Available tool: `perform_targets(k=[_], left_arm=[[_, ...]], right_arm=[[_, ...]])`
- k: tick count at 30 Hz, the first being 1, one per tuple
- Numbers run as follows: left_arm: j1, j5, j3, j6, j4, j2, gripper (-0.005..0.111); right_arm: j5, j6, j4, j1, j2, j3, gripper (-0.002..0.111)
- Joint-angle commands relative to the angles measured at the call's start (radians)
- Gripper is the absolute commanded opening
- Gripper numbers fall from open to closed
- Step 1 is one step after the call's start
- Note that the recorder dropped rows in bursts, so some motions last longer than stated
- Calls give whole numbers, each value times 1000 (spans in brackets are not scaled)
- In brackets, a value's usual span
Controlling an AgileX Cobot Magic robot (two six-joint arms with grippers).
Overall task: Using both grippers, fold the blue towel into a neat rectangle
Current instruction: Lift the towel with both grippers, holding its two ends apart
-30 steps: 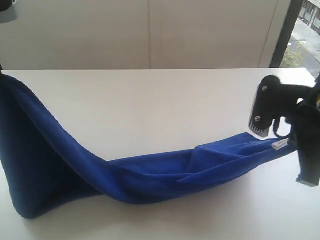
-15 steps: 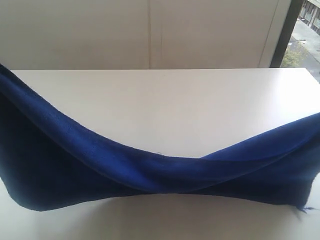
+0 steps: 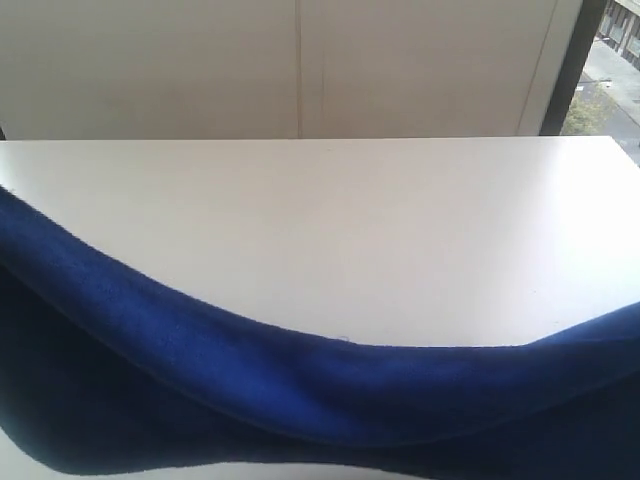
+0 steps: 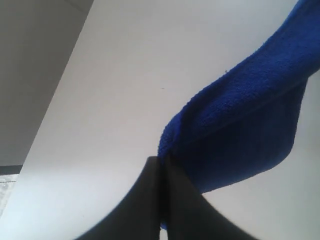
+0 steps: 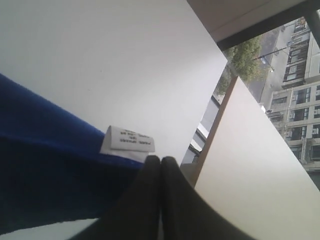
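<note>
Where the exterior view looks across the white table, the blue towel fills the lower part of the picture. It is slung in 1 long sagging curve from the left edge to the right edge, lowest near the middle. Its upper band is lit bright blue, and the cloth beneath lies in deep shadow. Whether it touches the table cannot be told from here. Neither gripper shows in this view. A pale wall stands behind the table, with a window at the far right.

On the left wrist view, the left gripper has its 2 black fingers pressed together, clenched on a corner of the blue towel. From that pinch the cloth runs away in a thick folded band over the table.

On the right wrist view, the right gripper is likewise clamped tight, its 2 fingers meeting on the towel's edge. The white tag sits just beside the fingertips, bearing small print too fine to read. Buildings show through the window beyond the table's edge.
</note>
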Motion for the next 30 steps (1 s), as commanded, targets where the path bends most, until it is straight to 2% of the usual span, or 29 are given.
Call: perform_targets(k=[1,9,17,23,30], left_arm=[[1,87,48,-26,-8,-63,0],[1,87,116,-26,36,-114,0],[1,87,255,-26,94,-36,0],[1,-93,300,-57,188,33,0],[1,-292,341,-57,195,123,0]], right_arm=[[19,9,-24,0,-27,-5,0],[-3,9,-23,0,-8,-5,0],[-103,45,-38,0,150,-5,0],[-145,74,-98,0,298,-5,0],[-258,149,-148,0,470,-5,0]])
